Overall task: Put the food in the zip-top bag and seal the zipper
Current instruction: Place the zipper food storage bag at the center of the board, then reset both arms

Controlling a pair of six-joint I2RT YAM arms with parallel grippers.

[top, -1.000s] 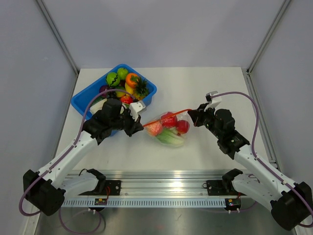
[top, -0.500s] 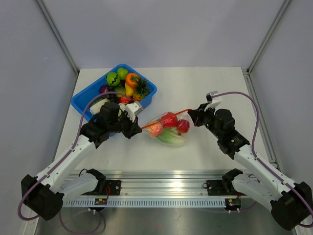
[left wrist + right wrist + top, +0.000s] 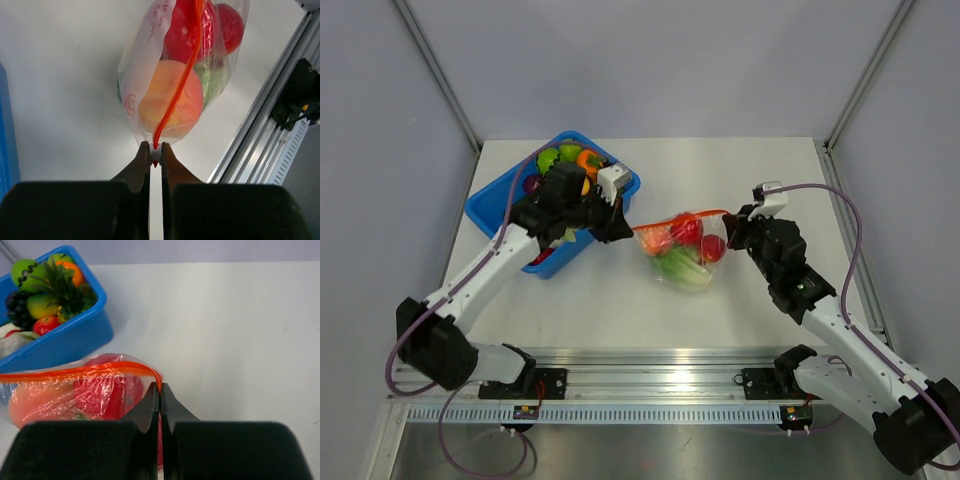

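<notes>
- My left pincer is pinched shut on one end of the zipper.
- My right pincer is clamped shut on the other end. I judge this keeps the strip taut so it can seal.
- The bag hangs between them over the desk, just right of the bin.
- The food sits inside the bag.
- I can't tell whether the seal is complete.

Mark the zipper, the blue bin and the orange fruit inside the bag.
zipper (image 3: 60, 373), right wrist view, middle of the red-orange strip.
blue bin (image 3: 70, 342), right wrist view, outer front wall.
orange fruit (image 3: 187, 112), left wrist view, surface right of the strip.
</notes>
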